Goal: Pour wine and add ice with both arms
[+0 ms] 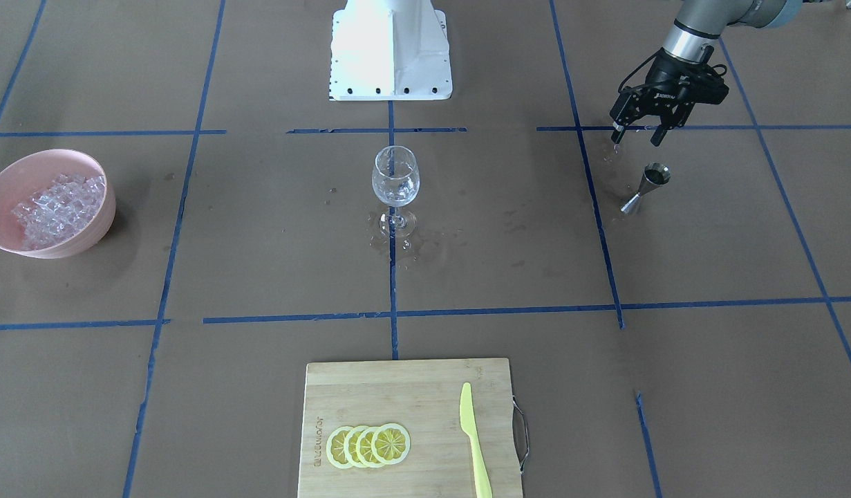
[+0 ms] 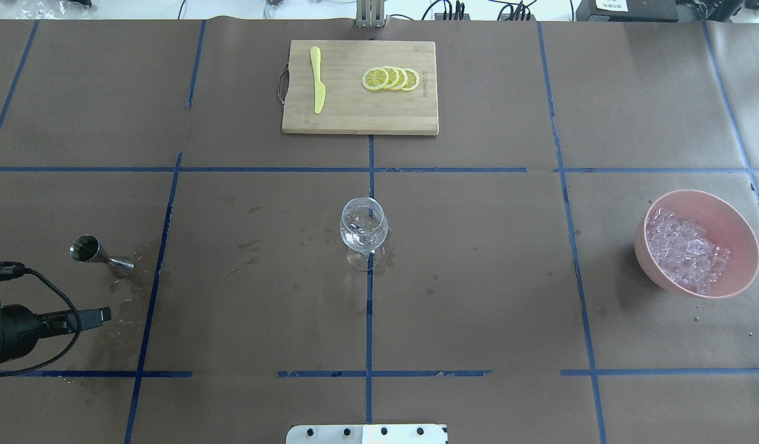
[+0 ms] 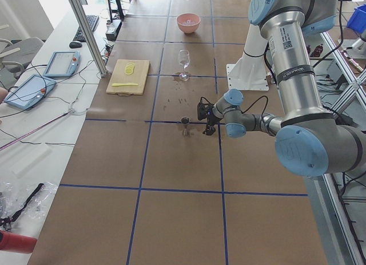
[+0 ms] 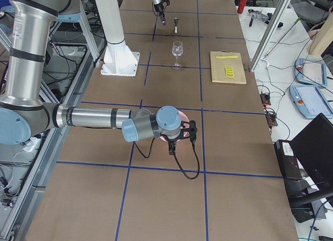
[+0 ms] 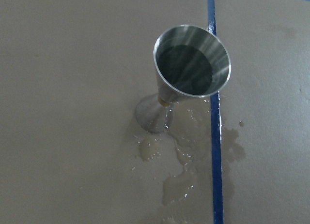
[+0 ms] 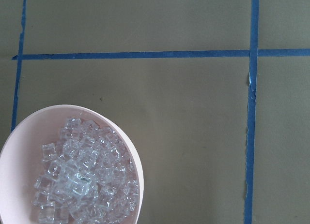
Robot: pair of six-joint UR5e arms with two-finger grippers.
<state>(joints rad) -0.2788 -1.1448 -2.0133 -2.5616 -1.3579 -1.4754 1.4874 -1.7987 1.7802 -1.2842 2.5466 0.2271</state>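
Observation:
A steel jigger (image 1: 646,187) stands on the table's left part and holds a clear liquid. My left gripper (image 1: 636,133) hangs open and empty just behind it, toward the robot's side, not touching it. The jigger also shows in the overhead view (image 2: 95,251). A clear wine glass (image 1: 395,181) stands upright at the table's centre. A pink bowl (image 1: 86,235) of clear ice cubes (image 1: 59,206) sits at the right end. My right gripper (image 4: 182,144) hovers over the bowl; it is open. The right wrist view shows the ice (image 6: 82,180) below.
A wooden cutting board (image 1: 397,394) at the far edge carries several lemon slices (image 1: 368,445) and a yellow knife (image 1: 475,443). Wet patches lie around the jigger's foot (image 5: 179,175) and the glass's foot (image 1: 404,242). The white robot base (image 1: 390,52) stands behind the glass.

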